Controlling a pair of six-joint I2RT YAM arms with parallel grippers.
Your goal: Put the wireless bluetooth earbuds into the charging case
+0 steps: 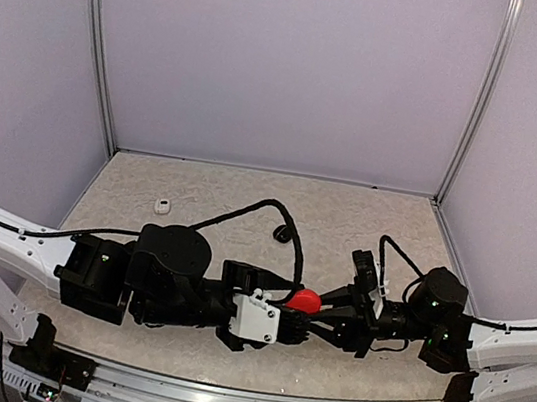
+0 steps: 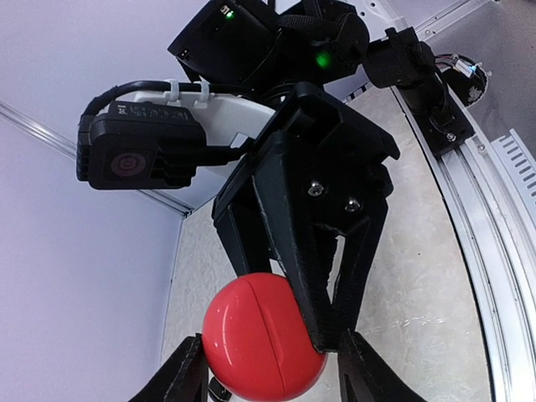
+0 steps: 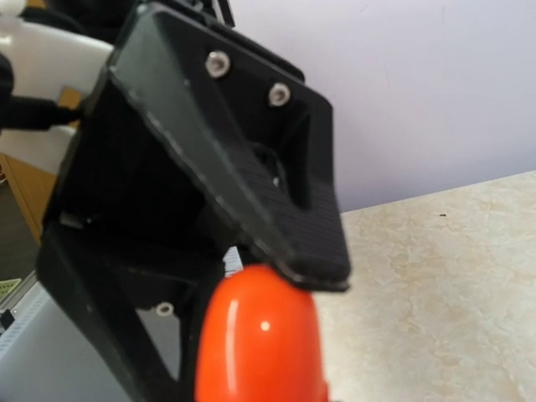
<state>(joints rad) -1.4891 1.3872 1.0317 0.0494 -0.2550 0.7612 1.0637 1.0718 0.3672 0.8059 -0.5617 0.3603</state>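
Okay, the right gripper (image 1: 313, 309) is pinching the red pebble-shaped plastic case (image 1: 306, 301) above the beige speckled table's (image 1: 249, 198) near edge. The left gripper's (image 2: 272, 370) fingers are flanking it, can't tell if they're touching. A tiny white plastic earbud (image 1: 163, 205) is lying near the left edge.

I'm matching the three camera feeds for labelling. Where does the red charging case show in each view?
Top external: the red charging case is low in the picture, just right of centre.
Left wrist: bottom edge, slightly left of centre, large and round.
Right wrist: bottom edge, left of centre, blurred and seen narrow.
Shared landmark: the beige speckled tabletop, which lies to the right of the case in both wrist views.
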